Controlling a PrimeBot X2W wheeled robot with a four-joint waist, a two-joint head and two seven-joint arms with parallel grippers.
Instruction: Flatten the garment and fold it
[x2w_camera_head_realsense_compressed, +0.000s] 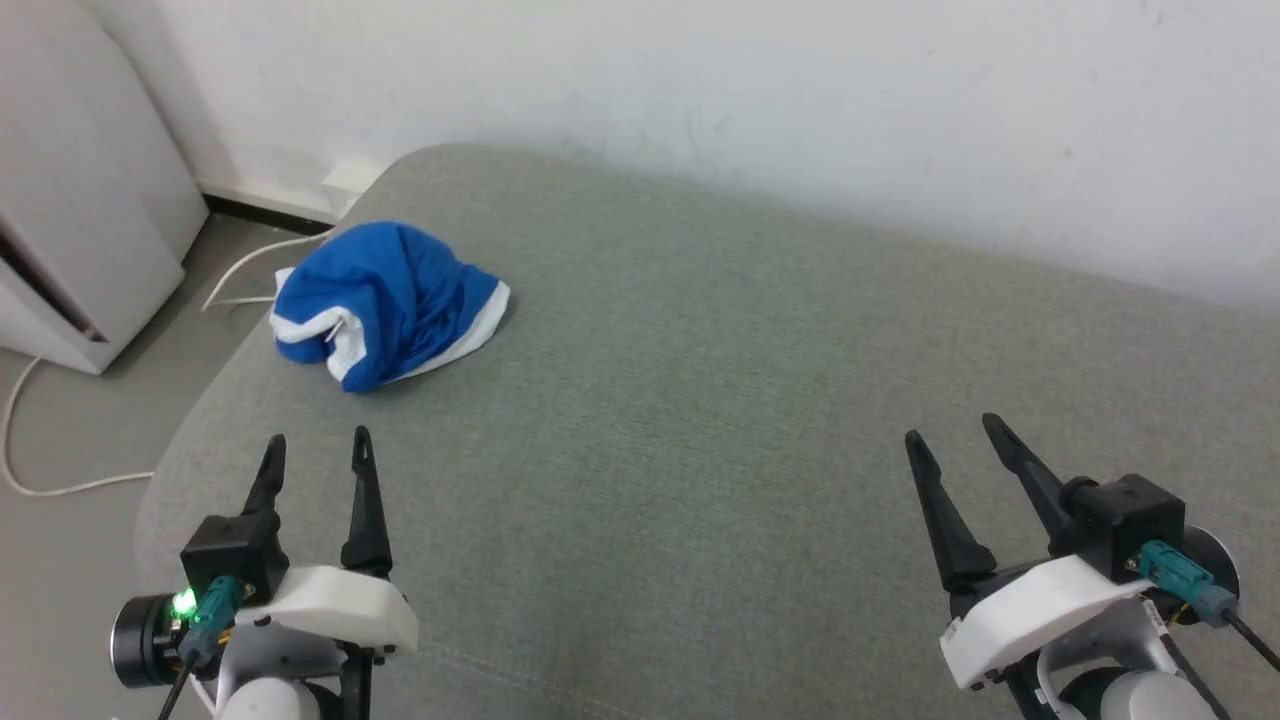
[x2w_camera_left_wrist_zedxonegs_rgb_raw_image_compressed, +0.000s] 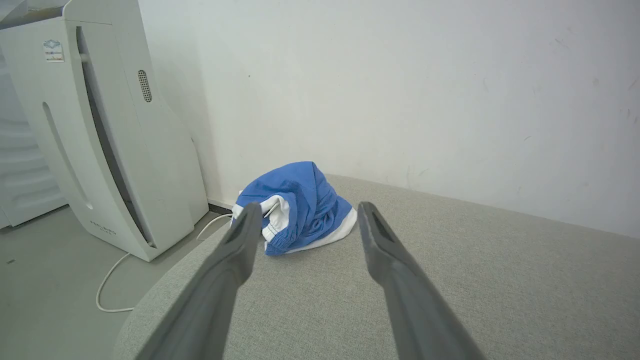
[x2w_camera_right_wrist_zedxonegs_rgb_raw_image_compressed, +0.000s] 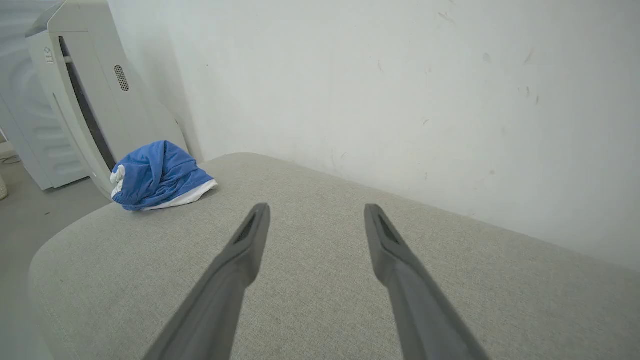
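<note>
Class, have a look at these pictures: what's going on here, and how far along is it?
A two-armed robot faces a grey cushioned surface beside a white wall. The blue garment with white trim lies in a crumpled heap near the surface's far left corner. The left gripper and the right gripper are both open and hover over the near side, touching nothing. The left one points towards the heap. Flattening and folding have not begun.

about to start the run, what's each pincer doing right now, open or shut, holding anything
Left pincer: open, holding nothing, short of the shorts.
Right pincer: open, holding nothing.
</note>
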